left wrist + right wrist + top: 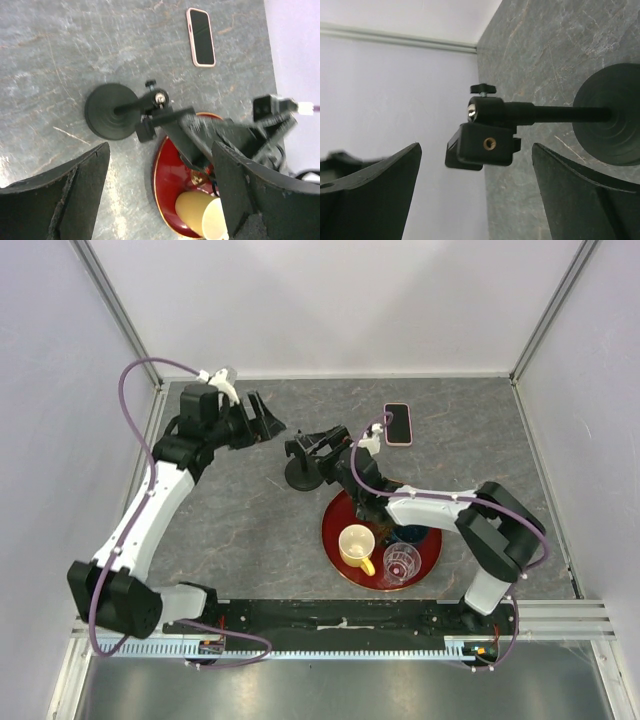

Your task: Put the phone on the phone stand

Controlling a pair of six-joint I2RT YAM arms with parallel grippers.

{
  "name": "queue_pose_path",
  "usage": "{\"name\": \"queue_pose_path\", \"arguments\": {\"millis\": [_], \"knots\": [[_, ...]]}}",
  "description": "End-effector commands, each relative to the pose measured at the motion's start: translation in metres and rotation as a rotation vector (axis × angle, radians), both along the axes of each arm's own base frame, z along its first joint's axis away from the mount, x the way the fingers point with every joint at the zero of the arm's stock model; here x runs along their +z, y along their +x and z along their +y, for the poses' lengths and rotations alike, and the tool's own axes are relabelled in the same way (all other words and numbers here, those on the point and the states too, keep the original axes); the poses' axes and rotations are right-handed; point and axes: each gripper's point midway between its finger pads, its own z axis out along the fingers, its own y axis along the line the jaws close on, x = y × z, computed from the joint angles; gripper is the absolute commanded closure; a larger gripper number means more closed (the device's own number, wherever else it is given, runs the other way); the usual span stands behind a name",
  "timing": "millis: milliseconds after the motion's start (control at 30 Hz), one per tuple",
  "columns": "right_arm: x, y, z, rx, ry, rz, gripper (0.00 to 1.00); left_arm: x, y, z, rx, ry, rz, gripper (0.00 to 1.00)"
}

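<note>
1. The phone lies flat and screen up on the bench. In the overhead view it is well apart from the stand, behind it and to its right, and neither tool holds it. Lying so flat, it offers little edge, so a pinch could slip or shove it toward the back wall.
2. The stand sits on its disc with its clamp head between the wide-open, empty fingers of the right tool; no contact shows. Closing or swinging here could tip or skid the stand.
3. The left tool, also wide open and empty, hovers just left of the stand. Both arms crowding there risks a collision.
4. Just in front of the stand, a red plate carries a yellow cup and a glass. The right arm passes above them, so a low sweep could knock them over.
</note>
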Motion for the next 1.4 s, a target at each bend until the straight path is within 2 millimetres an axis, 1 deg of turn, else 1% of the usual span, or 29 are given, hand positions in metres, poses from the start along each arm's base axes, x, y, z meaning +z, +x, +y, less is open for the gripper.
{"name": "queue_pose_path", "arguments": {"millis": [0, 33, 67, 133, 200, 233, 267, 333, 400, 433, 467, 500, 533, 567, 600, 633, 667, 700, 733, 767, 800, 833, 867, 900, 933, 967, 1067, 1233, 1367], "knots": [[0.04, -0.008, -0.006, 0.104, -0.199, -0.133, 0.02, 0.031, 0.03, 0.003, 0.056, 0.001, -0.08, 0.12], [0.05, -0.006, -0.007, 0.115, -0.237, -0.157, 0.02, 0.036, 0.039, -0.001, 0.061, -0.023, -0.111, 0.12], [0.044, -0.009, -0.011, 0.139, -0.314, -0.133, 0.02, 0.039, 0.043, -0.002, 0.066, -0.04, -0.124, 0.12], [0.049, -0.011, -0.017, 0.17, -0.438, -0.182, 0.02, 0.039, 0.049, -0.002, 0.082, -0.055, -0.134, 0.12], [0.06, -0.014, -0.038, 0.137, -0.549, -0.243, 0.02, 0.039, 0.051, 0.0, 0.094, -0.056, -0.145, 0.12], [0.061, -0.015, -0.047, 0.121, -0.59, -0.264, 0.02, 0.03, 0.05, 0.0, 0.092, -0.055, -0.131, 0.12], [0.074, -0.015, -0.062, 0.077, -0.644, -0.295, 0.02, 0.029, 0.047, -0.002, 0.072, -0.063, -0.13, 0.12], [0.09, 0.0, -0.096, -0.049, -0.839, -0.339, 0.02, 0.017, 0.042, -0.005, 0.059, -0.07, -0.102, 0.14], [0.088, 0.017, -0.118, -0.1, -0.99, -0.313, 0.02, 0.026, 0.038, -0.009, 0.025, -0.141, -0.116, 0.15], [0.114, 0.037, -0.133, -0.15, -1.045, -0.321, 0.02, 0.022, 0.037, -0.01, 0.017, -0.151, -0.113, 0.16], [0.082, 0.047, -0.141, -0.104, -1.169, -0.219, 0.02, 0.025, 0.036, -0.01, 0.007, -0.164, -0.117, 0.16], [0.081, 0.057, -0.151, -0.123, -1.22, -0.176, 0.02, 0.021, 0.039, -0.01, 0.007, -0.187, -0.095, 0.18], [0.103, 0.075, -0.17, -0.211, -1.24, -0.146, 0.02, 0.022, 0.04, -0.009, 0.002, -0.214, -0.08, 0.19], [0.076, 0.085, -0.178, -0.174, -1.345, -0.072, 0.02, 0.021, 0.038, -0.008, -0.027, -0.254, -0.057, 0.21], [0.075, 0.093, -0.183, -0.18, -1.372, -0.052, 0.02, 0.02, 0.039, -0.008, -0.03, -0.289, -0.032, 0.24], [0.084, 0.107, -0.193, -0.207, -1.367, -0.043, 0.02, 0.02, 0.039, -0.007, -0.041, -0.313, -0.038, 0.25], [0.064, 0.118, -0.195, -0.173, -1.395, -0.005, 0.02, 0.021, 0.037, -0.005, -0.054, -0.333, -0.033, 0.25], [0.059, 0.127, -0.196, -0.154, -1.383, -0.002, 0.02, 0.023, 0.037, -0.005, -0.056, -0.343, -0.042, 0.25], [0.066, 0.145, -0.207, -0.159, -1.339, -0.002, 0.02, 0.027, 0.035, -0.002, -0.056, -0.345, -0.059, 0.25], [0.036, 0.157, -0.2, -0.059, -1.314, 0.032, 0.02, 0.028, 0.035, 0.0, -0.052, -0.336, -0.074, 0.24], [0.029, 0.166, -0.199, -0.025, -1.269, 0.047, 0.02, 0.029, 0.035, 0.002, -0.05, -0.331, -0.082, 0.22], [0.046, 0.185, -0.209, -0.042, -1.221, 0.032, 0.02, 0.029, 0.035, 0.003, -0.048, -0.329, -0.083, 0.21], [0.003, 0.188, -0.203, 0.089, -1.217, 0.112, 0.02, 0.029, 0.035, 0.004, -0.048, -0.333, -0.084, 0.2], [-0.006, 0.193, -0.207, 0.109, -1.213, 0.146, 0.02, 0.029, 0.036, 0.005, -0.048, -0.336, -0.079, 0.16], [-0.001, 0.197, -0.216, 0.113, -1.217, 0.181, 0.02, 0.028, 0.036, 0.005, -0.051, -0.34, -0.074, 0.14], [-0.028, 0.2, -0.218, 0.145, -1.241, 0.231, 0.02, 0.027, 0.036, 0.004, -0.06, -0.35, -0.071, 0.12], [-0.052, 0.199, -0.229, 0.182, -1.295, 0.28, 0.02, 0.024, 0.037, 0.001, -0.077, -0.372, -0.057, 0.05], [-0.071, 0.194, -0.255, 0.189, -1.291, 0.355, 0.02, 0.016, 0.037, -0.004, -0.097, -0.396, -0.025, 0.03], [-0.091, 0.188, -0.258, 0.245, -1.271, 0.389, 0.02, 0.012, 0.038, -0.005, -0.102, -0.397, -0.015, 0.02]]}}
